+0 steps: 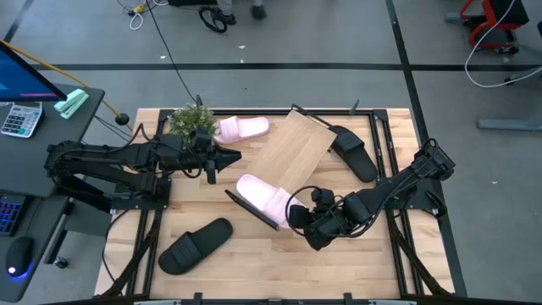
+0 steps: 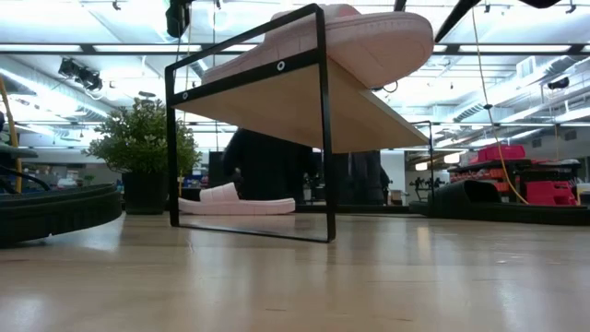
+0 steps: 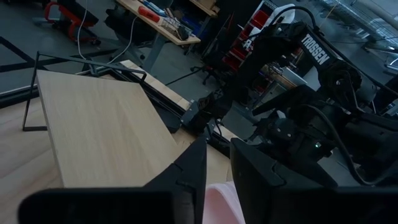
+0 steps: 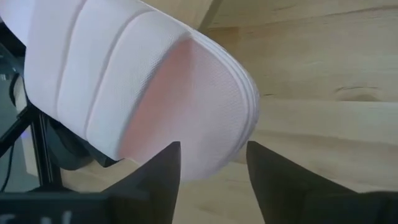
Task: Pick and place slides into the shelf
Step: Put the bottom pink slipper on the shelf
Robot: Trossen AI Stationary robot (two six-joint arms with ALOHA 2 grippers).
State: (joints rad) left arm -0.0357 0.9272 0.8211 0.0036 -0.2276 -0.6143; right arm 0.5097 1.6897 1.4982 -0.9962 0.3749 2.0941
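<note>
The shelf is being seen lying askew near the middle of the worktop. One slide is resting on the shelf's near end, overhanging its end frame. A second slide is lying on the worktop behind the shelf's left side, just beside a potted plant at the far left. A third slide is lying to the right of the shelf, close against it. The fourth slide is lying well apart, at the near left. The right gripper is positioned just right of the slide on the shelf; the left gripper is positioned left of the shelf, in front of the plant.
</note>
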